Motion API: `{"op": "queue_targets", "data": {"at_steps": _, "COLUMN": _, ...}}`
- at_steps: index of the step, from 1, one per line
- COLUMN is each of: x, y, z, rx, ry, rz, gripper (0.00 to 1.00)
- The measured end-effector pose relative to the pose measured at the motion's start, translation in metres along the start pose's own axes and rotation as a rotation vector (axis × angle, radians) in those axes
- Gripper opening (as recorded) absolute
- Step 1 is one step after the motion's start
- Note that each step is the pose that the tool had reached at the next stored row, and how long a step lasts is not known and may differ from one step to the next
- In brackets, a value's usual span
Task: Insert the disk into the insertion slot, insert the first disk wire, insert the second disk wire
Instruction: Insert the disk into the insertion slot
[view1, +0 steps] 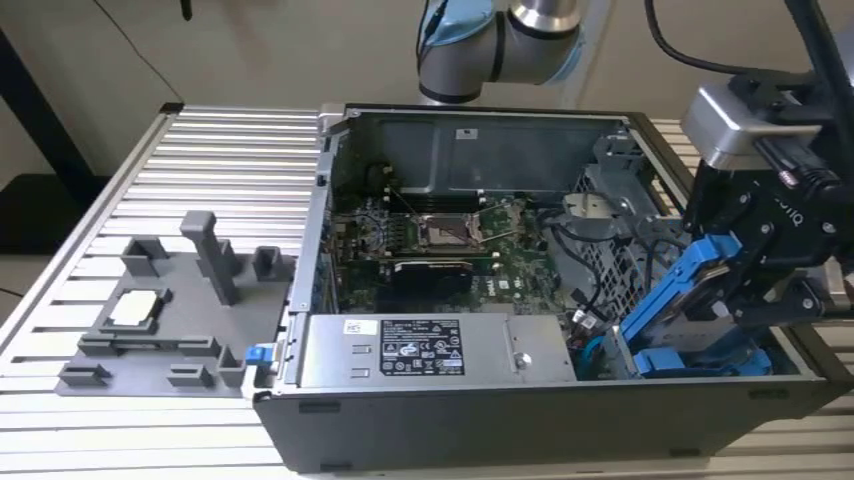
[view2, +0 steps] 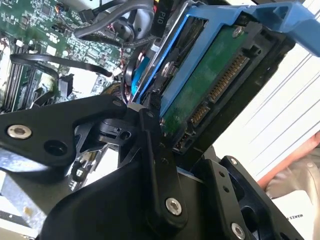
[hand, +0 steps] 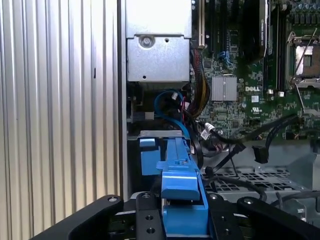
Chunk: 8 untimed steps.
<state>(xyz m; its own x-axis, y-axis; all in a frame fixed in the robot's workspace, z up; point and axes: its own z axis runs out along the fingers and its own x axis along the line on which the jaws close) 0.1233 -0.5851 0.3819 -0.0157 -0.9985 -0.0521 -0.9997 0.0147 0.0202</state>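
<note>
Blue plastic frames the disk (view1: 674, 290), which is clamped between the closed fingers of the end effector (hand: 182, 215) and held tilted, partly lowered into the open computer case (view1: 441, 420) just below it, so seating looks unfinished and both wires appear left to do.

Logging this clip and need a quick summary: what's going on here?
The arm's gripper is shut on the disk in its blue carrier. It holds the disk tilted above the drive bay corner of the open computer case, at the exterior view's right. The disk is not yet seated in a slot. Its connector end is bare in the second wrist view, with no wire plugged in.
</note>
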Motion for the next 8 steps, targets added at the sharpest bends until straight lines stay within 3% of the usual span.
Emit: {"op": "queue_targets", "data": {"at_steps": 8, "x": 0.0006, "y": 0.0001, "z": 0.0140, "rx": -0.0004, "ry": -0.0001, "rz": 0.000, "gripper": 0.33}}
